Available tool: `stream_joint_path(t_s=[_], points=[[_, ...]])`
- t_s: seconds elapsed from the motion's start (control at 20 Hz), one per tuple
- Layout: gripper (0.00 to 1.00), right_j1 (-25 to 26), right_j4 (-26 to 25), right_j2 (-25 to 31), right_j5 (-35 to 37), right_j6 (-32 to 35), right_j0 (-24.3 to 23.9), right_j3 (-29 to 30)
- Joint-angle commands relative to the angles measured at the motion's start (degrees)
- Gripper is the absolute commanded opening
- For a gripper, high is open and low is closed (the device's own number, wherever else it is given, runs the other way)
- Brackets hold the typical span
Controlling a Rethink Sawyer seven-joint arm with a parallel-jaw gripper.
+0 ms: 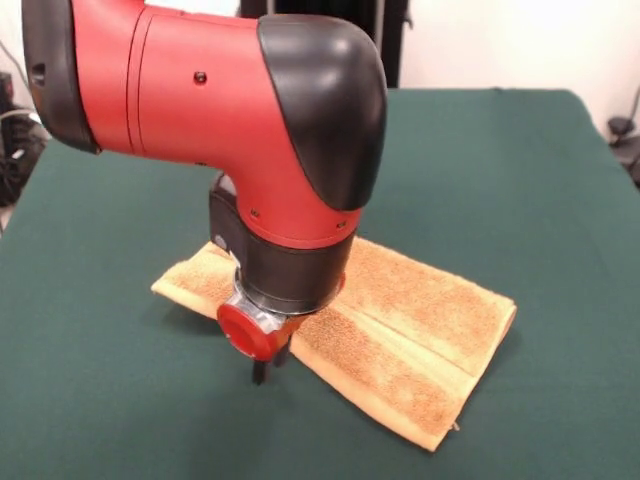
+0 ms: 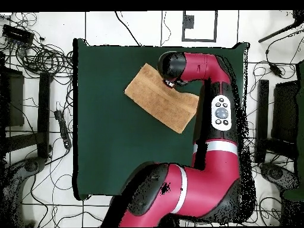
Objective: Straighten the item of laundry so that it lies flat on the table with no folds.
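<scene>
The towel (image 1: 400, 330) lies folded double near the middle of the green table (image 1: 520, 180), and the gripper (image 1: 264, 368), whose state I cannot tell, is at its near edge, so it may catch both layers and only drag the towel.

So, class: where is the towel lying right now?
In the front view the towel lies folded on the green table, centre-right, with the gripper at its near edge.

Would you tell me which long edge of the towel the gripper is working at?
In the front view, the gripper is at the towel's camera-side long edge, toward its left end; the far long edge lies behind the arm.
</scene>
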Motion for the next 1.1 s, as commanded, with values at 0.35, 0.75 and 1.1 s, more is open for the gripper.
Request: stream_joint_path(t_s=[0.35,0.75,1.1], points=[[1.00,-3.63,3.17,2.44,4.40,-2.11,-6.00,7.96],[1.00,-5.38,2.66,2.59,3.80,-3.09,-7.80,10.77],[1.00,-2.78,4.20,3.92,10.92,-2.71,-7.57,7.14]])
